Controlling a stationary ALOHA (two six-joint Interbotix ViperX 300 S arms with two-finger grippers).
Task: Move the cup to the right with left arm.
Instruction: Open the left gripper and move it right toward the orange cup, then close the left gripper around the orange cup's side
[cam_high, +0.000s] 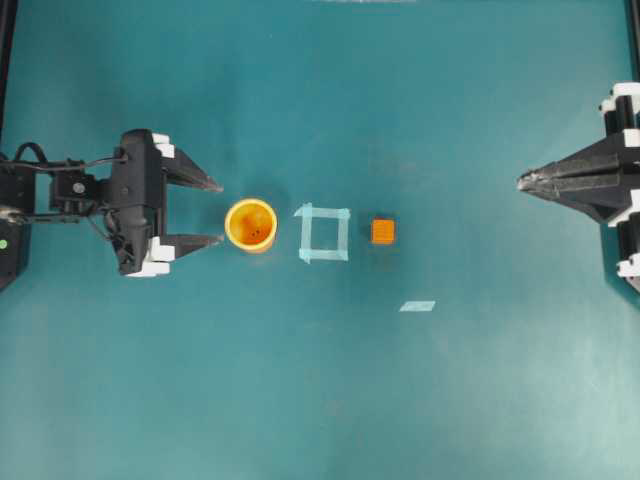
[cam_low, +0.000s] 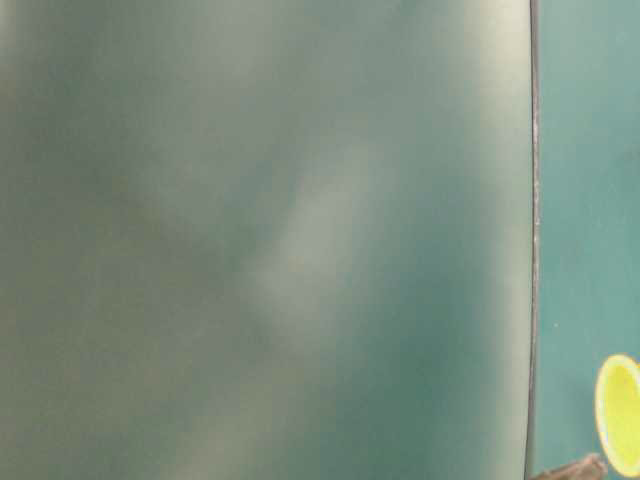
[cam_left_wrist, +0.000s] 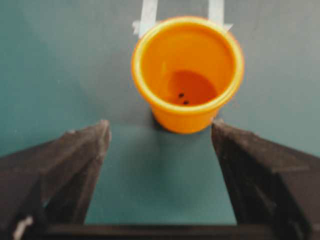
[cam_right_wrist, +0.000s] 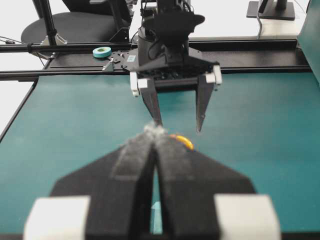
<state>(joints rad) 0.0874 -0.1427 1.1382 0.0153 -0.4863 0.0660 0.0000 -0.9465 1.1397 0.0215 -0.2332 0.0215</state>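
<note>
I have the left hand (cam_high: 212, 212) spread wide open, its two fingers pointing at the cup (cam_high: 250, 224) and stopping just short of it, not touching. The cup stands upright on the teal counter (cam_high: 320, 400), left of centre, just beside a square of pale tape (cam_high: 324, 233). A small orange cube (cam_high: 383, 232) lies past that square. My right hand (cam_high: 522, 181) sits closed near the counter's right edge, holding nothing.
</note>
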